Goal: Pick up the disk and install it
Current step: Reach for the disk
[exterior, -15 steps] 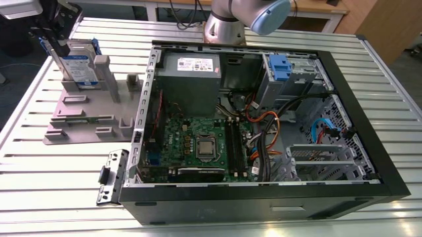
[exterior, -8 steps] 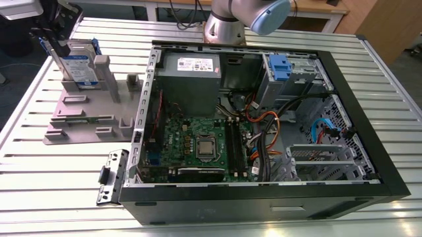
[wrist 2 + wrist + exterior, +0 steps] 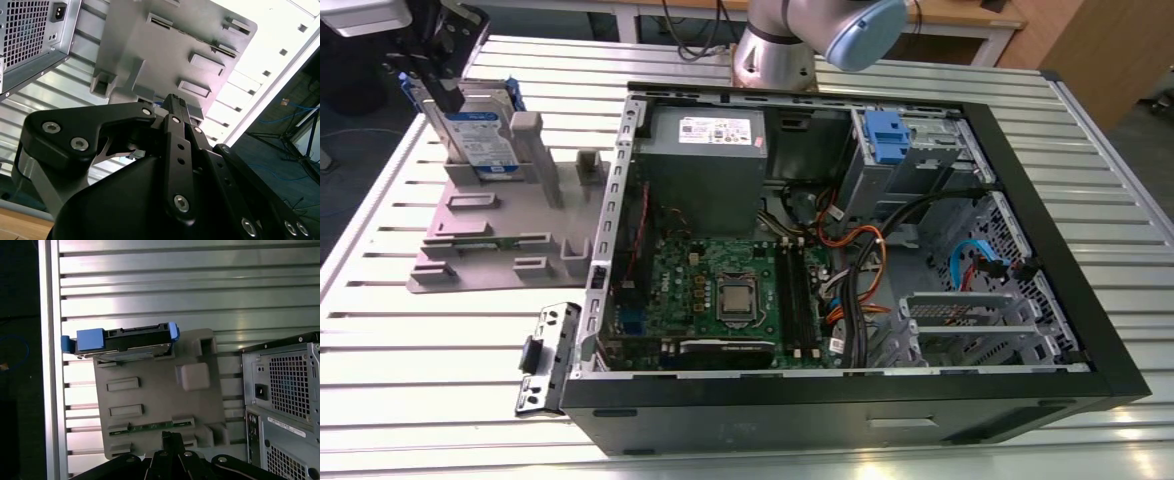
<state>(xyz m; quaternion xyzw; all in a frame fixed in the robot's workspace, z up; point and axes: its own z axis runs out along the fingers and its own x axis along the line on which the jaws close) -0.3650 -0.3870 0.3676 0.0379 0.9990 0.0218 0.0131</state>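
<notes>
First wrist view: end effector fingers look pinched together, carrying nothing, hovering over the near end of the grey stand. The disk is ahead at the stand's far end, by the bench edge, on end: long axis upright, thin top edge along the slats, square to that edge.
</notes>
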